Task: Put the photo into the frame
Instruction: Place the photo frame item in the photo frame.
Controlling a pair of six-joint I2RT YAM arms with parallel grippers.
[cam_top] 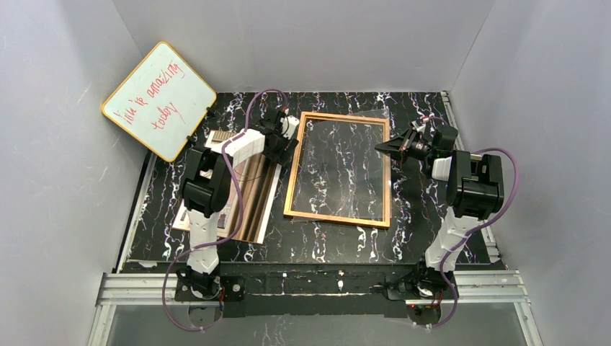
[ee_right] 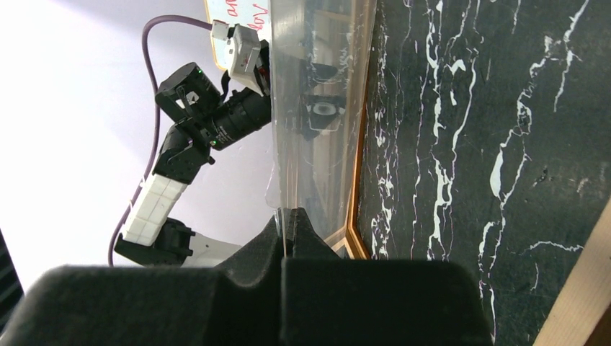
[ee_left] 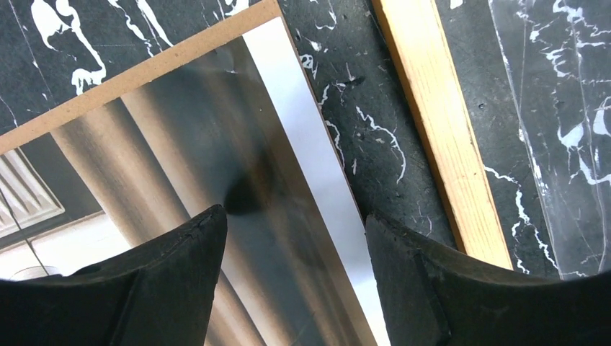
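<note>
The photo (cam_top: 253, 202) lies flat at the left on the brown fibreboard back (cam_top: 216, 137), partly hidden under my left arm. In the left wrist view the photo (ee_left: 180, 144) shows curtain folds and a white border, with the back's edge (ee_left: 144, 68) above it. My left gripper (cam_top: 284, 137) is open and empty, its fingertips (ee_left: 295, 231) straddling the photo's right edge. The orange-brown frame (cam_top: 337, 218) lies in the middle; its bar (ee_left: 439, 130) is just right of the photo. My right gripper (cam_top: 385, 146) is shut on the clear pane (ee_right: 317, 108), holding its right edge raised over the frame (ee_right: 357, 180).
A yellow-edged whiteboard (cam_top: 158, 99) with red writing leans against the back left wall. Grey walls close in the black marbled table (cam_top: 432, 238) on three sides. The left arm (ee_right: 202, 115) shows beyond the pane in the right wrist view.
</note>
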